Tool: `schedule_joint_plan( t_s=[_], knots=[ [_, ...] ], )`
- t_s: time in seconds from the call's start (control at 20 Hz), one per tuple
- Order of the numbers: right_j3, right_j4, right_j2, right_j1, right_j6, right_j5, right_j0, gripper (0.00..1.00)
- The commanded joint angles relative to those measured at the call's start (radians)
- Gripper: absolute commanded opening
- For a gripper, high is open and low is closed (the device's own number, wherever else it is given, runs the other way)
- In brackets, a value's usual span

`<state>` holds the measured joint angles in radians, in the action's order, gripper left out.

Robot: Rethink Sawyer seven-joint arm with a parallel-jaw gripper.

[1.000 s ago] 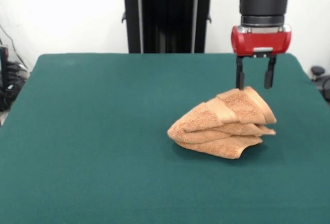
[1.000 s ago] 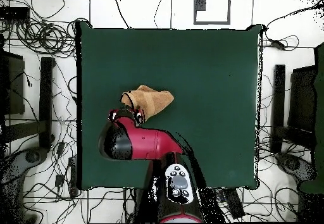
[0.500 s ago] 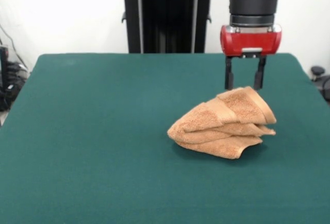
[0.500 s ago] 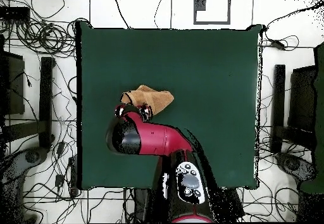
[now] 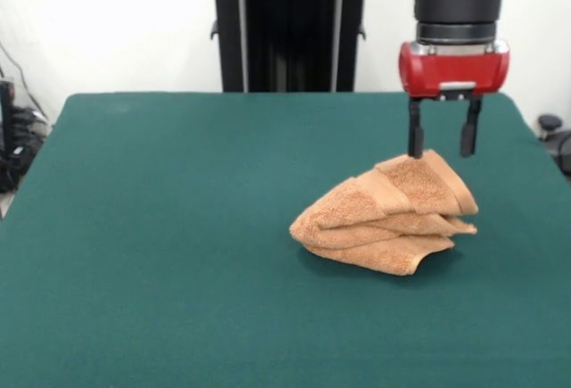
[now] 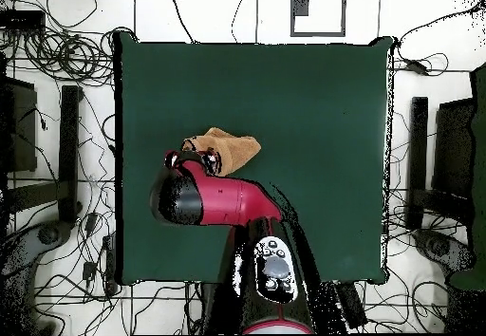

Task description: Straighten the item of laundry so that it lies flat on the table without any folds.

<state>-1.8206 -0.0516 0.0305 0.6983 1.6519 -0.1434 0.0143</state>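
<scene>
Towel (image 5: 385, 221): an orange-tan terry cloth with a nubby, looped pile, lying bunched into a wedge-shaped heap of several stacked folds. A smoother woven band is running along the upturned top flap. Its rounded end is pointing toward the left of the front view, and the layered edges are fanning out at the right.

Towel place: it is sitting on the table (image 5: 161, 254), right of centre in the front view; from overhead the towel (image 6: 231, 148) is showing a little left of the table's centre, partly hidden under the arm.

Table: a wide rectangle covered in dark green, felt-like cloth, matte and smooth, lying flat.

Claw (image 5: 442, 149): two thin, straight black fingers (image 5: 415, 137) are hanging down from a glossy red housing under a black cylindrical wrist.

Claw state: it is standing open, the fingers parted with a clear gap between them, and it is gripping nothing.

Claw contact: the tips are hovering at the towel's raised top flap, at its far edge; whether they are touching the cloth cannot be told.

Overhead: the claw (image 6: 190, 160) is mostly covered by the red arm.
</scene>
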Motion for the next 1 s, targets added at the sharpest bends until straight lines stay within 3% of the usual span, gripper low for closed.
schedule_joint_plan(
  t_s=[0.05,0.3,0.55,1.0],
  knots=[
    [0.047,-0.033,0.058,-0.048,0.156,-0.096,-0.039,1.00],
    [0.041,-0.005,0.067,-0.072,0.135,-0.059,-0.025,1.00],
    [0.027,0.046,0.116,-0.122,0.096,0.016,0.040,1.00],
    [0.017,0.056,0.110,-0.126,0.119,0.063,0.023,1.00]
  ],
)
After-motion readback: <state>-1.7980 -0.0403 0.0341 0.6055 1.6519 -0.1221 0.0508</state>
